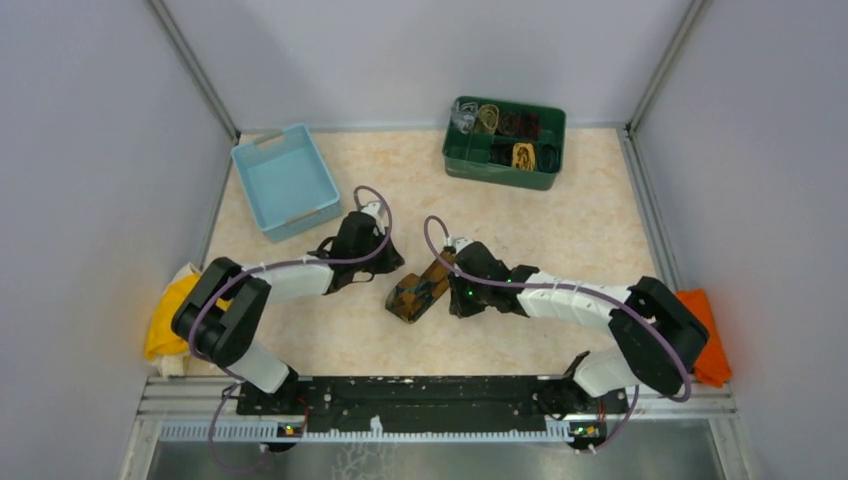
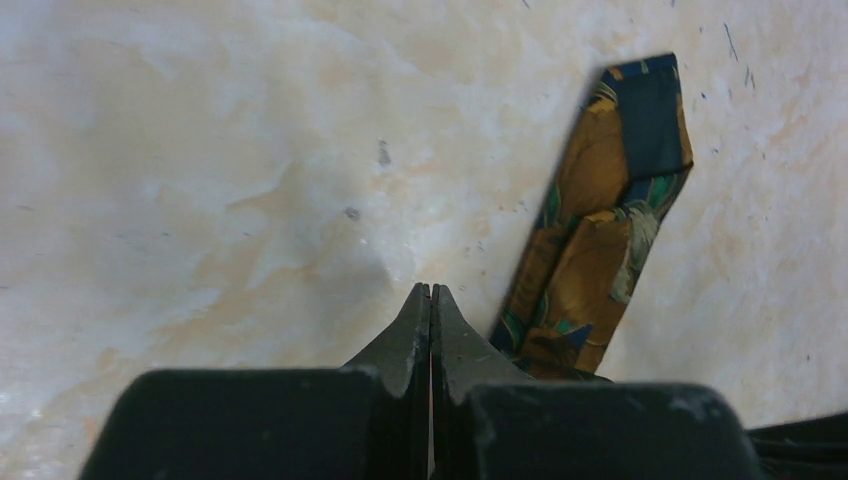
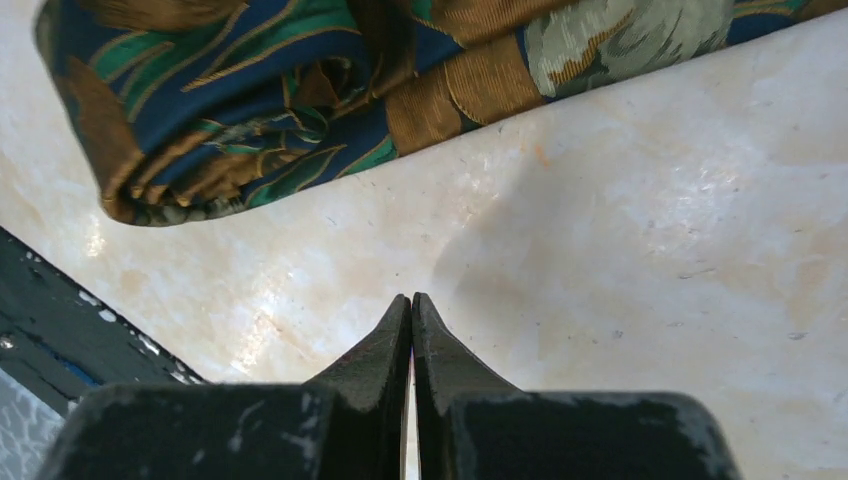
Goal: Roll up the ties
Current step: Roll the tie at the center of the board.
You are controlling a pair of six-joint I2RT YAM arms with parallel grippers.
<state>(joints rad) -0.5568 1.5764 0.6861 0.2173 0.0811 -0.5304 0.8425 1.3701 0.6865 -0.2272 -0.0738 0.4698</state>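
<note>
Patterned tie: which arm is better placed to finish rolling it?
Right, probably: the right gripper, shut, faces the tie at its rolled end. The left gripper, also shut, has it off to one side.

We find a robotics lab test cell: plain grey panels on aluminium framing enclose a marbled tabletop, with a left arm and a right arm bolted to a black rail.

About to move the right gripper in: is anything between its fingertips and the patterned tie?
Nothing: the right wrist view shows only bare table between the shut right gripper and the patterned tie.
</note>
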